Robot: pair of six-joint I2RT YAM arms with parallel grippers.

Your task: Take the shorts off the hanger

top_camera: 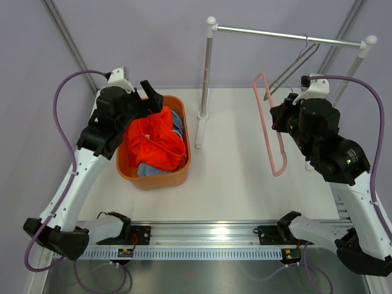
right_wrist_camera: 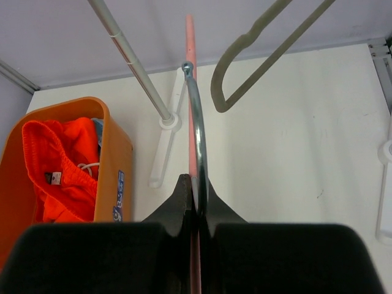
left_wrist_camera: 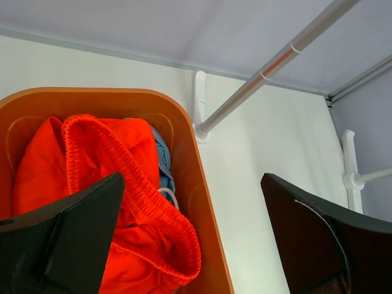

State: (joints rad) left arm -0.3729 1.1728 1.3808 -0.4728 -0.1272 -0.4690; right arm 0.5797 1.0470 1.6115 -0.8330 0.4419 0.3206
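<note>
**Pincer wide over the tub — shorts off the hanger**

Left pincer [left_wrist_camera: 193,202] spread to its full gape, hanging just above the orange tub [top_camera: 184,168], with nothing between the flat black fingers [left_wrist_camera: 79,233]. A let-go posture, by the look of it, placed for dropping cloth inside the walls and not onto the white surface [top_camera: 233,184]. Right pincer [right_wrist_camera: 195,184] pressed together on the steel hook [right_wrist_camera: 197,122] of the pink hanger [top_camera: 269,131], holding it out over the surface near the right post of the rack. Gripped at the hook, presumably, to leave the frame free for sliding fabric off. Bare, that hanger — no cloth on it.

Both pairs in the tub. Orange shorts [top_camera: 156,141] on top, heaped and crumpled, the ribbed elastic waistband looping toward the rim and a bit of white drawstring beside it. Light blue shorts [top_camera: 147,170] underneath, only edges peeking out. Soft, limp fabric against a hard, glossy, round-cornered plastic wall. Pink hanger thin, smooth and rod-like. Grey hanger [top_camera: 294,67] of similar slim outline hooked on the metal rail [top_camera: 288,37] above, empty too. Judging from this: removal done, only the hanger left to put away.
</note>
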